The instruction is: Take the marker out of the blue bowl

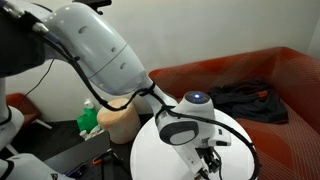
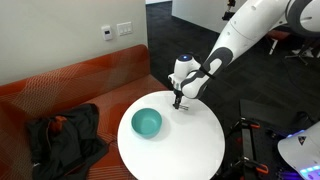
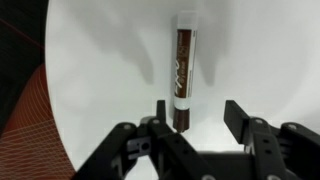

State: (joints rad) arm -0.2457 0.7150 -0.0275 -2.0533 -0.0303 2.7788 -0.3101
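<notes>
The marker [image 3: 184,68], dark brown with white bands, lies on the round white table [image 3: 110,60] outside the bowl. My gripper [image 3: 200,112] is open just above it; the marker's near end lies between the fingers, close to the left one and not gripped. In an exterior view the teal-blue bowl [image 2: 147,122] sits on the table [image 2: 190,150] and looks empty, with the gripper [image 2: 178,101] beside it toward the table's far edge. The other exterior view shows the gripper [image 1: 208,160] low over the table [image 1: 160,155]; the bowl is hidden there.
An orange-red sofa [image 2: 60,90] curves behind the table, with a black bundle [image 2: 60,135] on it. A tan stool [image 1: 122,122] and a green object [image 1: 90,120] stand beside the table. The table edge [image 3: 50,100] is close on the left in the wrist view.
</notes>
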